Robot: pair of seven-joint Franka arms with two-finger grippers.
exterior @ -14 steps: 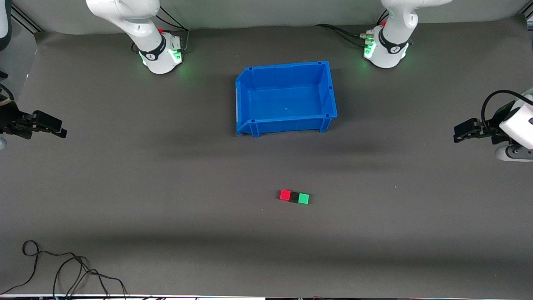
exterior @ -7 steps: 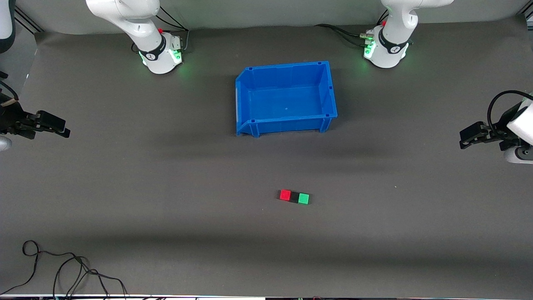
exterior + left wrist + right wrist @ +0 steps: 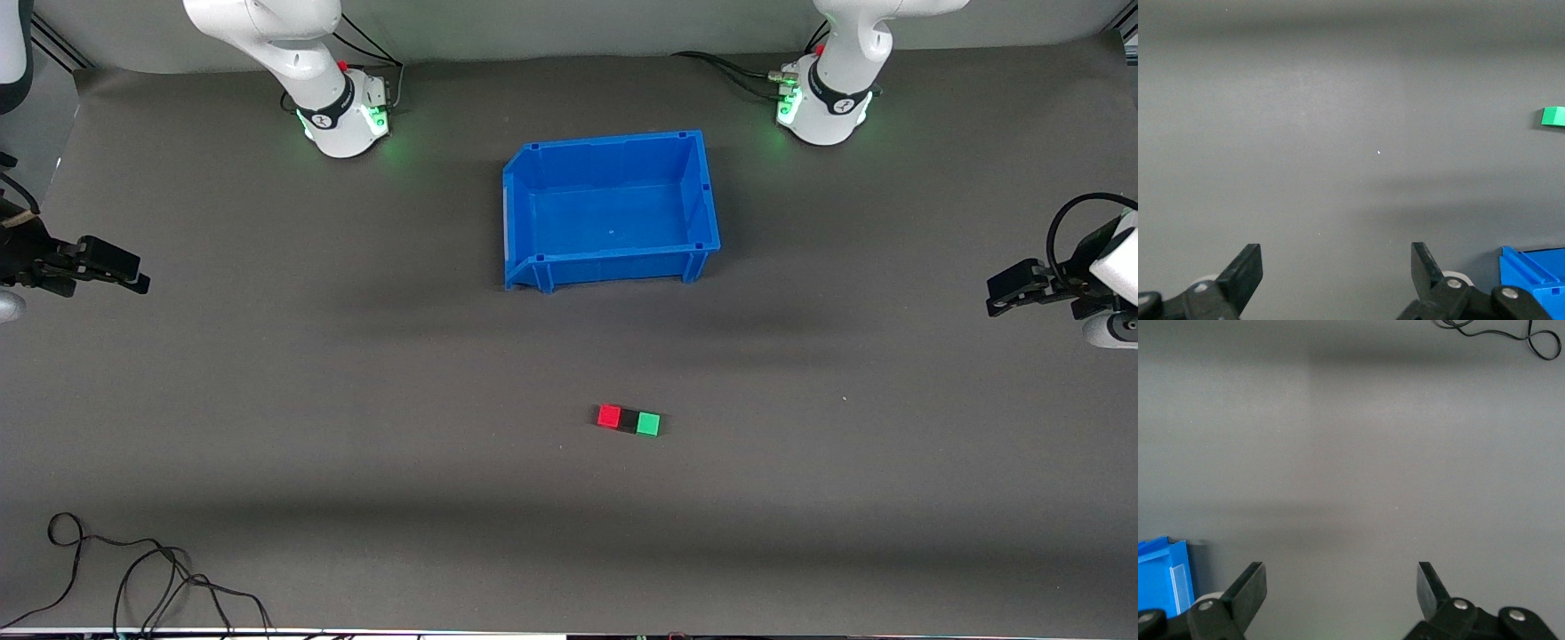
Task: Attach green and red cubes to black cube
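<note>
Nearer the front camera than the blue bin (image 3: 610, 209), the red cube (image 3: 609, 415), black cube (image 3: 629, 420) and green cube (image 3: 649, 424) sit touching in one row on the bench (image 3: 356, 400), black between the other two, so the joining looks done. Both arms wait: the left gripper (image 3: 1009, 289) hangs over the left arm's end of the bench, the right gripper (image 3: 111, 267) over the right arm's end, each with fingers spread and empty. The sound course is to keep both well apart from the row. Only the front view shows all three cubes; the left wrist view catches just the green one and a bin corner, the right wrist view a cable (image 3: 1498, 333).
</note>
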